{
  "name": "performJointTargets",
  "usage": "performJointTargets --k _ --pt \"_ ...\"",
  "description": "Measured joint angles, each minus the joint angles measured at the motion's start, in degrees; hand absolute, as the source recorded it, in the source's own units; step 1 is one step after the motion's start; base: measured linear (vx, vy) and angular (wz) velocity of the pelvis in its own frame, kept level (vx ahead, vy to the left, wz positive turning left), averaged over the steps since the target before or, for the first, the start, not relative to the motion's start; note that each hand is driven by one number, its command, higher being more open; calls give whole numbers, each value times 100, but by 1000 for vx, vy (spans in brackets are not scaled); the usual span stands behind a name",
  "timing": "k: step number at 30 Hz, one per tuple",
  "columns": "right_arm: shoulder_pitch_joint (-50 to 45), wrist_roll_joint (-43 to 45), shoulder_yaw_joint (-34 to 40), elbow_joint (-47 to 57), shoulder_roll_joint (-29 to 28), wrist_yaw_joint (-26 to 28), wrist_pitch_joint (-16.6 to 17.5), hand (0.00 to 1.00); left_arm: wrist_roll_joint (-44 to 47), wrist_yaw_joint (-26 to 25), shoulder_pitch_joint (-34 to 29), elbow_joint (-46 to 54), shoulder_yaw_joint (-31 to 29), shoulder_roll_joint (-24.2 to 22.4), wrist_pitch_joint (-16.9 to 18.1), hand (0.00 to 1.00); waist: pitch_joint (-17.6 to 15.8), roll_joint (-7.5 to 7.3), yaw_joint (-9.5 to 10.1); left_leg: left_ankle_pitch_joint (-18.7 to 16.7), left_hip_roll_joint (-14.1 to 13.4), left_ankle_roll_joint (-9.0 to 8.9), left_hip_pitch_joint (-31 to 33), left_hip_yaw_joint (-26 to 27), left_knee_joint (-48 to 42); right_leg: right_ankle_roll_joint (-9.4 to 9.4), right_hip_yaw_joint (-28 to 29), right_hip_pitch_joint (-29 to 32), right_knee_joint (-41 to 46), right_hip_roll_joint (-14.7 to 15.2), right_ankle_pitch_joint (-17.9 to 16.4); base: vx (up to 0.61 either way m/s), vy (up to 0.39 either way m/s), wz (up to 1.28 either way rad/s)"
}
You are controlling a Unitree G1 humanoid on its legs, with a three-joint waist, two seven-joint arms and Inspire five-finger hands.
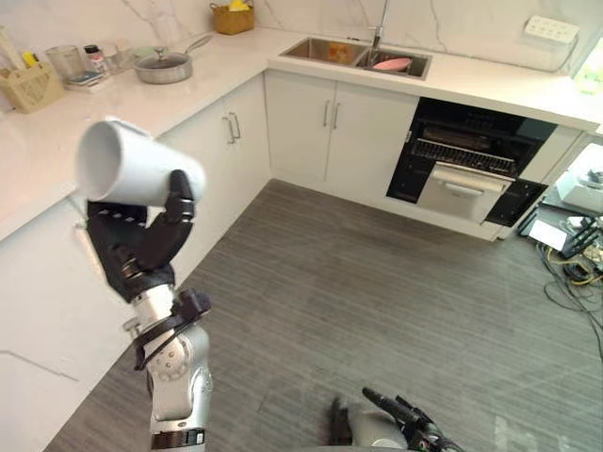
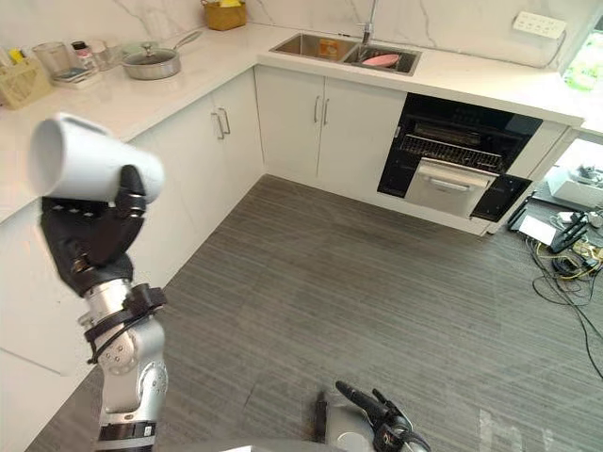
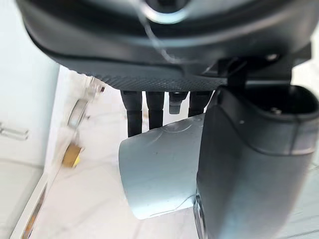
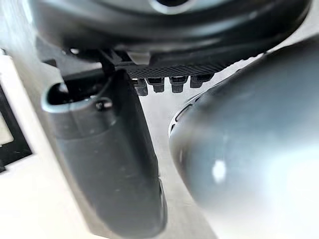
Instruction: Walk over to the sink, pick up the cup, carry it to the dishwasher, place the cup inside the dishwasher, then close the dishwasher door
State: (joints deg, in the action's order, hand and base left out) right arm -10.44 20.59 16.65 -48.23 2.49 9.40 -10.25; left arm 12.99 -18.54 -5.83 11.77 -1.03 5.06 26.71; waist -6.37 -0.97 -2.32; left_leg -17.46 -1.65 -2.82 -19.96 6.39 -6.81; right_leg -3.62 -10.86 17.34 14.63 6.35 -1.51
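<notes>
While the left hand (image 1: 141, 240) clasped the white cup (image 1: 132, 168), lying sideways atop its palm, the carry seemed underway; next, it needed walking to the open dishwasher (image 1: 466, 160), well beyond that hand. The right hand (image 1: 388, 408) hung relaxed.

White marble-veined countertop (image 1: 236, 58) runs L-shaped over white cabinets (image 1: 332, 134), grey plank floor (image 1: 377, 301), marble wall (image 1: 452, 21) with socket strip (image 1: 551, 28).

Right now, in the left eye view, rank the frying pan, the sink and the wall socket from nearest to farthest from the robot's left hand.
1. Frying pan, ahead on the left.
2. Sink, farther back, centre.
3. Wall socket, far right.
</notes>
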Motion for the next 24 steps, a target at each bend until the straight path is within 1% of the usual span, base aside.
performJointTargets --k 1,2,3,4,5,6,7,8,9,10,11,12,13,14,15,16,17,18,19,20,21,22,23,24 --pt "-7 4 38 13 22 46 -82 100 -90 -1 -165 -19 -11 -32 29 0 50 49 -5 -266 -117 -144 -211 158 -132 369 51 -40 173 -78 797 601 -213 -19" --pt "8 13 48 50 75 67 -113 100 -107 6 -206 -34 -6 -77 34 0 78 151 -11 -366 -241 -225 -237 222 -213 506 17 -36 267 -222 857 683 -276 -27" --pt "122 0 40 56 144 67 -166 100 -122 13 -217 -52 -4 -158 39 0 85 403 18 -381 -541 -255 -178 356 -456 631 -64 -23 318 -520 646 390 -197 -24" --pt "164 -11 47 54 166 65 -195 100 -122 13 -211 -54 -18 -153 39 0 76 432 31 -337 -636 -291 -70 367 -701 680 -91 -22 337 -601 571 467 -305 -32" --pt "173 -64 67 68 151 67 -255 100 -122 3 -223 -55 -63 -183 34 0 47 472 36 -196 -851 -487 229 361 -1546 741 -133 -154 277 -785 408 441 -309 -34" --pt "143 -77 103 122 156 68 -359 100 -121 -8 -231 -52 -138 -302 33 0 -14 549 74 202 -1118 -572 663 315 -2815 826 -101 -455 86 -974 321 438 -291 -37" --pt "86 -96 91 205 179 69 -410 100 -119 -10 -229 -39 -144 -382 33 0 -30 591 93 646 -1247 -558 978 198 -3514 854 -76 -629 -43 -1077 285 417 -208 -43" --pt "-20 -112 55 376 217 72 -449 100 -118 -9 -254 -2 -158 -498 39 0 -38 626 151 1688 -1416 -565 1461 49 -4485 910 -26 -923 -262 -1214 236 424 -154 -39" --pt "-150 -116 1 533 226 93 -434 100 -122 18 -302 31 -146 -604 56 0 -63 665 183 2129 -1695 -493 2149 36 -5666 983 54 -1335 -569 -1367 187 420 -147 -34" --pt "-159 -150 -10 540 226 93 -426 100 -122 37 -319 33 -138 -613 56 0 -80 656 187 1989 -1771 -438 2465 54 -6101 1028 85 -1480 -655 -1402 155 418 -148 -23" --pt "-159 -172 -45 536 232 93 -426 100 -122 75 -358 34 -140 -611 54 0 -107 617 188 1738 -1809 -308 2880 125 -6466 1073 130 -1714 -799 -1425 109 394 -160 -20" --pt "-153 -162 -143 509 299 94 -410 100 -119 136 -414 36 -171 -608 55 0 -138 571 237 1321 -1810 -64 3202 311 -6334 1095 232 -2004 -995 -1426 75 464 -168 -45" --pt "-94 -146 -225 404 341 104 -373 100 -116 177 -426 48 -248 -605 56 0 -164 521 350 877 -1788 -26 3373 604 -5451 1053 424 -2247 -1121 -1418 46 382 -109 -47" --pt "-63 -147 -244 360 350 103 -359 100 -115 184 -427 56 -277 -600 56 0 -165 520 374 820 -1759 -27 3366 654 -5171 1070 459 -2294 -1130 -1408 37 398 -39 -54" --pt "78 -146 -264 201 384 106 -338 100 -98 212 -426 102 -391 -573 55 0 -168 502 400 725 -1537 -17 3265 798 -3763 1064 597 -2438 -1163 -1333 -7 424 32 -48" --pt "214 -144 -368 89 475 119 -306 100 -90 218 -431 176 -469 -572 55 0 -159 501 403 797 -1216 -69 3112 811 -2130 979 730 -2471 -1184 -1225 -78 430 55 -52" --pt "280 -147 -390 34 522 156 -298 100 -79 218 -430 214 -489 -575 62 0 -159 502 403 922 -1050 -117 3041 768 -1323 936 788 -2482 -1201 -1170 -107 420 87 -41" --pt "350 -154 -417 -6 563 188 -296 100 -64 231 -416 242 -494 -576 66 0 -156 508 406 1158 -848 -178 2982 570 -313 878 874 -2518 -1253 -1095 -165 374 115 -28" --pt "434 -165 -427 -70 605 199 -267 100 -63 259 -411 248 -471 -580 66 0 -145 530 409 1320 -725 -331 3113 117 192 829 953 -2563 -1258 -1057 -305 357 134 -25" --pt "459 -167 -428 -181 610 184 -241 100 -63 261 -441 240 -429 -585 68 0 -143 542 412 1356 -720 -388 3212 -144 240 769 1013 -2656 -1224 -1056 -450 360 181 -33" --pt "452 -171 -428 -355 609 149 -221 100 -62 261 -497 173 -370 -615 118 0 -145 537 450 1463 -721 -477 3204 -343 263 692 1128 -2811 -1071 -1038 -701 500 279 -46" --pt "431 -173 -428 -516 603 90 -218 100 -53 247 -592 127 -365 -641 151 0 -127 467 482 1909 -621 -438 3097 -450 89 590 1283 -2906 -826 -912 -1008 531 304 -56" --pt "428 -175 -425 -573 603 52 -219 100 -52 238 -636 127 -379 -641 161 0 -110 434 511 2077 -525 -372 3025 -466 15 522 1374 -2912 -668 -823 -1164 574 338 -76" --pt "417 -182 -392 -657 606 2 -218 100 -52 226 -646 127 -418 -637 193 0 -113 395 565 2374 -377 -107 2907 -383 -243 338 1585 -2912 -355 -640 -1437 485 301 -77"
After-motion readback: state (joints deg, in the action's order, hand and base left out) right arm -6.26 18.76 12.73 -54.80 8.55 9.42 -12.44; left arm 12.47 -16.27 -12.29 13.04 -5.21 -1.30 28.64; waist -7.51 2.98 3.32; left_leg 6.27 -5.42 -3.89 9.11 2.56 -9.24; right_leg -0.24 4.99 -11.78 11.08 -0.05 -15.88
